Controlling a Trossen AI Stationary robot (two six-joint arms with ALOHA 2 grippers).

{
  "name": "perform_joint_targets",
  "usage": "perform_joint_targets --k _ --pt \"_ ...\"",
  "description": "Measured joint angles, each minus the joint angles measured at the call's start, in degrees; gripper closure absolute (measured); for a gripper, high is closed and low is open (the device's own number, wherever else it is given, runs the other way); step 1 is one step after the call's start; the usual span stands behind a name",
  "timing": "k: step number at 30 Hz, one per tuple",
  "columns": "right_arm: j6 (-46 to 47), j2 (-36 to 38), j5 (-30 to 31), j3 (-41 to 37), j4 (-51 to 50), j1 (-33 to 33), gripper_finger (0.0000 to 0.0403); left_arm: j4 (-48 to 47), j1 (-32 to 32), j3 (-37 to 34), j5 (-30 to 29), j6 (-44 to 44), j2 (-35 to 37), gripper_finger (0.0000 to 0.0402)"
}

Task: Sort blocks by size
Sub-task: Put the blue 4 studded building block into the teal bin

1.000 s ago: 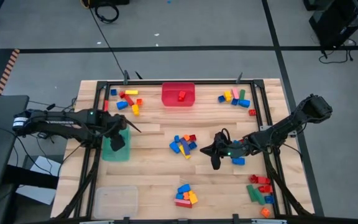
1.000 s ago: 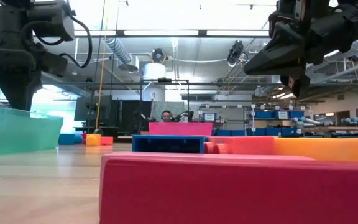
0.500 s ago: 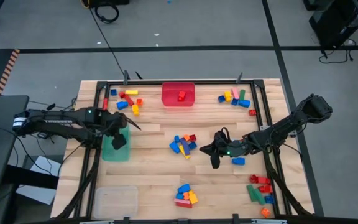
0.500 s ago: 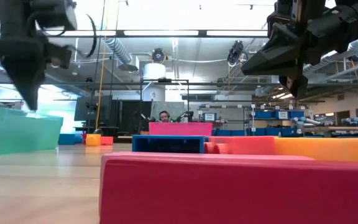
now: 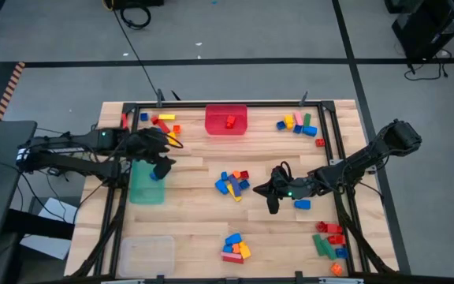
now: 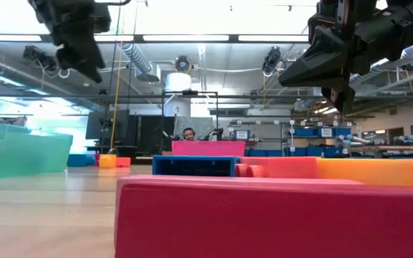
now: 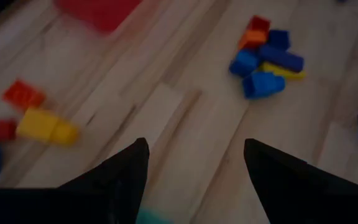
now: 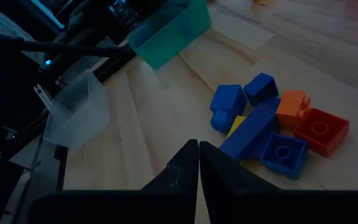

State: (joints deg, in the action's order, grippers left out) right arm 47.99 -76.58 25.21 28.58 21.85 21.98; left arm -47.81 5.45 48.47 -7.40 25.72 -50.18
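Blocks lie in scattered clusters on the wooden table, and from table height we see a blurred red brick filling the foreground. We see the left gripper above the green bin, its arm reaching in from the table's left edge, fingers spread with nothing between them. We see the right gripper pinched closed on nothing, just right of the central cluster.

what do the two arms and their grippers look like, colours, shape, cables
Both arms are dark, nearly black, jointed tubes with black cables looped along them. The left arm carries a small green light; the right arm has a bulky rounded joint and green lights near the wrist. The left gripper and right gripper each have two dark, tapered, pointed fingers.
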Motion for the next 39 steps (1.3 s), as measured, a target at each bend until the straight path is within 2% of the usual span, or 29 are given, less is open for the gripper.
perform_joint_targets --k 8,14,18,26,28,31,33,35,39 --pt "0.2 0.0 -0.8 0.0 0.5 0.0 0.0389 4.1 0.0 -0.1 0.0 0.8 -3.8 0.0131" --pt "0.2 0.0 -0.9 0.0 0.8 0.0 0.0372 7.0 -3.0 -0.1 0.6 -5.1 -7.8 0.0137" --pt "0.3 0.0 -0.9 0.0 0.8 0.0 0.0375 10.1 -5.5 -0.1 0.6 -10.4 -10.2 0.0149" --pt "-0.1 0.0 -0.9 0.0 1.6 -0.1 0.0389 15.1 -6.8 -0.1 0.6 -10.5 -11.4 0.0154" --pt "-0.4 0.0 0.7 0.0 1.8 -0.2 0.0380 16.5 -6.8 -0.1 0.4 -10.5 -11.4 0.0154" --pt "-0.9 0.0 7.5 0.2 4.9 -1.7 0.0358 17.5 -6.7 -0.1 -1.3 -10.6 -11.4 0.0154" --pt "-5.3 0.0 9.5 0.9 7.7 -3.3 0.0343 18.2 -6.6 -0.1 -3.1 -10.5 -11.4 0.0154" --pt "-12.0 0.0 8.5 2.9 9.8 -4.9 0.0327 18.7 -6.6 -0.1 -4.4 -10.5 -11.4 0.0154" --pt "-22.1 0.5 4.7 11.1 3.7 -7.9 0.0292 18.8 -6.6 -0.1 -4.9 -10.5 -11.4 0.0154"
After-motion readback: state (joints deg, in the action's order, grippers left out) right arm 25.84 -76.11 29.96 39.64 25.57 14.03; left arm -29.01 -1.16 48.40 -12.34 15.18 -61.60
